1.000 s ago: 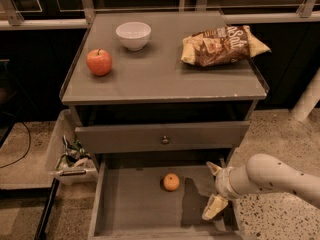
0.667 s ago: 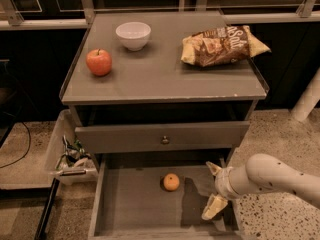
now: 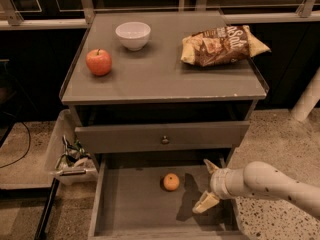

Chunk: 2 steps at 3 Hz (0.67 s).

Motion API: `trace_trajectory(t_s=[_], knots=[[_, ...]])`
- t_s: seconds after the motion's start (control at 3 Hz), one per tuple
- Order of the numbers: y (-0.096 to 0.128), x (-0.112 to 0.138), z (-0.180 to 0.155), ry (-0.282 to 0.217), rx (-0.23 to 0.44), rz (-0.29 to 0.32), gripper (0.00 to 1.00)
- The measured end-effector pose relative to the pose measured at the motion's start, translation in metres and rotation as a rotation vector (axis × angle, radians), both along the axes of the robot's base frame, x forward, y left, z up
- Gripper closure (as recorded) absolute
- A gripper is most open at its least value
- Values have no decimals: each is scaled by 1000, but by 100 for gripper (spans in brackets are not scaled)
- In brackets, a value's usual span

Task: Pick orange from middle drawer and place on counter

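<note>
Lower centre: an orange lies in the open middle drawer, with the robot's gripper just to its right, fingers spread. Above, an apple, a bowl and a chip bag sit on the counter.

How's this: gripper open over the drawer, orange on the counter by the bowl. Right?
No. Camera view: the orange lies in the drawer, near the open gripper. The fruit by the bowl on the counter is an apple.

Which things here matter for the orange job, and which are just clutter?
Job: orange in the open drawer; counter; hand, open, at the drawer's right side, right of the orange.
Clutter: apple, bowl, chip bag, all on the counter; bin on the floor, left.
</note>
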State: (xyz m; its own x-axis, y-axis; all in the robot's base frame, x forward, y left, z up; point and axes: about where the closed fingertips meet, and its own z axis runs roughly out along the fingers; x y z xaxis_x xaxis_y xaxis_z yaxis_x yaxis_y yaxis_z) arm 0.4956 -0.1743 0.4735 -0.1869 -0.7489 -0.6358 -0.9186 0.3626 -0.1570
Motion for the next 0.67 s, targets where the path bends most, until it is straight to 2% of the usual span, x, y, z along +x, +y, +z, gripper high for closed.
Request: trace_trajectory(t_s=[0.33, 0.67], knots=[[12, 23, -25, -8, 119, -32, 0], [27, 41, -48, 23, 216, -14, 0]])
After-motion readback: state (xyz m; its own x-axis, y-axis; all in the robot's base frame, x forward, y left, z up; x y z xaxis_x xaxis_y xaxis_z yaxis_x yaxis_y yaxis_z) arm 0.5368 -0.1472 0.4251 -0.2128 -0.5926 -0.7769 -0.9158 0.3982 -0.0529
